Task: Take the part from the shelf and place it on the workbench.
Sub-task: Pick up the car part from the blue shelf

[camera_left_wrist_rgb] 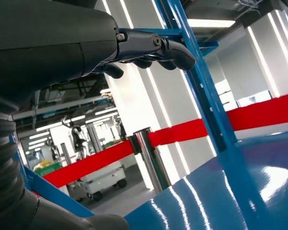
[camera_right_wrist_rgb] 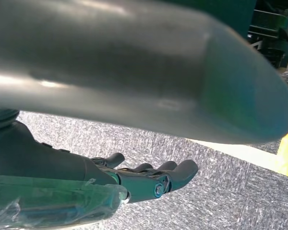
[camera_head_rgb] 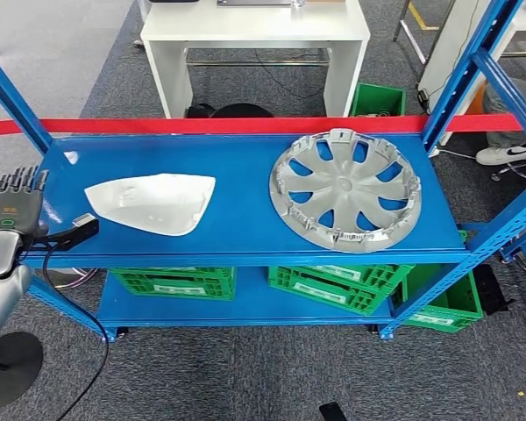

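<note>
A white curved shell part (camera_head_rgb: pixel 148 202) lies on the left half of the blue shelf top (camera_head_rgb: pixel 240 167). On the right half lies a silver wheel cover (camera_head_rgb: pixel 344 189). My left hand (camera_head_rgb: pixel 16 206) is raised at the shelf's left end, a hand's width left of the white part, touching nothing. Its fingers (camera_left_wrist_rgb: pixel 150 48) are stretched out above the glossy blue shelf (camera_left_wrist_rgb: pixel 244 191), holding nothing. My right hand (camera_right_wrist_rgb: pixel 135 182) hangs over grey carpet with its fingers extended and empty.
Blue uprights (camera_head_rgb: pixel 465 70) stand at the shelf's corners. A red barrier tape (camera_head_rgb: pixel 247 124) runs behind the shelf, with a white table (camera_head_rgb: pixel 253 35) beyond it. Green crates (camera_head_rgb: pixel 174 282) sit on the lower shelf. A person's shoe (camera_head_rgb: pixel 505 153) is at the far right.
</note>
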{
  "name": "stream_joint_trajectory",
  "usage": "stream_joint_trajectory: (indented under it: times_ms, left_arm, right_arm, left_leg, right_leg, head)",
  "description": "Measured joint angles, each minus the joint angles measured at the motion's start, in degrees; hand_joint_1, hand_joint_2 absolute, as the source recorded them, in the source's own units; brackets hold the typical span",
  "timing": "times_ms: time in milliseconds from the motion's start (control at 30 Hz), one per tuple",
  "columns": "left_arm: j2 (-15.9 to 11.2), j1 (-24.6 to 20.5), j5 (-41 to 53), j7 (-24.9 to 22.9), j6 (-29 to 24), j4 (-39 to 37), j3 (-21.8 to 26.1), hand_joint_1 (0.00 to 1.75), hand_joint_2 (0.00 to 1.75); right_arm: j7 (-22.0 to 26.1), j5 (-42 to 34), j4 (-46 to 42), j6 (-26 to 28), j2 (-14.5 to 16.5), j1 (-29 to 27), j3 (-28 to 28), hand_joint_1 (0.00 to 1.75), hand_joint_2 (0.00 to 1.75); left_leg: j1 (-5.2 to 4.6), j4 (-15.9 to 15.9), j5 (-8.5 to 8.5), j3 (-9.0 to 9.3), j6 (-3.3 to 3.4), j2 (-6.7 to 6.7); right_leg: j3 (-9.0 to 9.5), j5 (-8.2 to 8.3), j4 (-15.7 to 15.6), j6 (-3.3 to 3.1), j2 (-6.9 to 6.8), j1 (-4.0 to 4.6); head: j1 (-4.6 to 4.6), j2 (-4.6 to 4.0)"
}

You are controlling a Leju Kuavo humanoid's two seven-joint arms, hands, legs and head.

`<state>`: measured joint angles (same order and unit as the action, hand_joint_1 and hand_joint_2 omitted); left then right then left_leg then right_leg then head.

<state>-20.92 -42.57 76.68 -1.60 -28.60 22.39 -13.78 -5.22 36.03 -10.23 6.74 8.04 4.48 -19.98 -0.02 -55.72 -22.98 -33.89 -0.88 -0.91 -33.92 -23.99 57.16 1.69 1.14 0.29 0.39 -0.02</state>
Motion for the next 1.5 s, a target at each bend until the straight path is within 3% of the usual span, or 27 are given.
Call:
stream_joint_trajectory:
  times_ms: [233, 567, 700, 933, 1033, 1167, 1300, 1500]
  left_arm:
    - [-1.7, -0.1, 1.6, 3.8, 9.3, -1.8, -1.1, 0.00, 1.75]
    - [-3.4, 0.4, 4.3, 4.0, 9.8, -2.5, -2.5, 0.00, 1.75]
    - [-3.8, 1.3, 5.3, 3.2, 7.4, -2.5, -2.8, 0.00, 1.75]
    - [-4.3, 4.8, 2.0, 3.1, -3.6, -2.5, -2.1, 0.00, 1.75]
    - [-4.0, 7.4, 0.9, 3.7, -9.3, -0.8, 0.6, 0.00, 1.75]
    - [-2.4, 13.2, 1.6, 7.6, -11.4, 9.4, 8.0, 0.00, 1.75]
    - [0.9, 17.1, 1.7, 13.5, -11.7, 19.2, 17.3, 0.00, 1.75]
    - [8.2, 20.6, 0.1, 23.4, -11.7, 31.9, 28.6, 0.00, 1.75]
  right_arm:
    - [0.1, 0.3, 0.0, -0.5, 0.0, 0.1, -0.4, 0.00, 0.00]
    - [0.3, 0.6, 0.0, -0.6, 0.0, 0.2, -0.6, 0.00, 0.00]
    - [0.3, 0.8, 0.0, -0.6, 0.0, 0.2, -0.7, 0.00, 0.00]
    - [0.5, 1.0, 0.0, -0.4, 0.1, 0.2, -0.9, 0.00, 0.00]
    - [0.6, 1.1, 0.0, -0.1, 0.1, 0.0, -1.1, 0.00, 0.00]
    - [1.0, 1.2, 0.0, 0.2, 0.1, -0.4, -1.9, 0.00, 0.00]
    - [1.3, 1.3, 0.0, 0.3, 0.2, -0.7, -2.3, 0.00, 0.00]
    - [1.7, 1.4, 0.0, 0.6, 0.4, -0.8, -3.3, 0.00, 0.00]
  left_leg:
    - [0.00, 0.0, 0.00, 0.00, 0.00, 0.00]
    - [0.00, 0.0, -0.01, 0.10, -0.01, -0.01]
    - [0.00, 0.0, -0.01, 0.18, -0.02, -0.01]
    - [0.00, 0.0, -0.02, 0.25, -0.03, -0.01]
    - [0.00, 0.0, -0.02, 0.26, -0.03, 0.00]
    - [-0.01, 0.0, -0.03, 0.24, -0.02, 0.01]
    - [-0.02, 0.0, -0.10, 0.23, -0.09, 0.07]
    - [-0.02, 0.0, -0.13, 0.24, -0.11, 0.12]
  right_leg:
    - [0.01, 0.00, 0.0, 0.00, 0.00, 0.00]
    - [0.11, -0.01, 0.0, -0.01, 0.00, 0.00]
    - [0.19, -0.01, 0.0, -0.02, 0.00, 0.00]
    - [0.22, -0.04, 0.0, -0.06, 0.00, 0.00]
    - [0.19, -0.05, 0.0, -0.07, 0.00, 0.00]
    - [0.14, -0.06, 0.0, -0.07, 0.00, -0.01]
    - [0.13, -0.07, 0.0, -0.07, 0.07, -0.02]
    - [0.15, -0.08, 0.0, -0.05, 0.13, -0.02]
  head:
    - [-0.01, 0.00]
    - [0.00, 0.01]
    - [0.00, 0.01]
    - [0.00, 0.00]
    - [0.00, 0.00]
    - [0.00, 0.00]
    - [-0.01, 0.00]
    - [-0.01, 0.00]
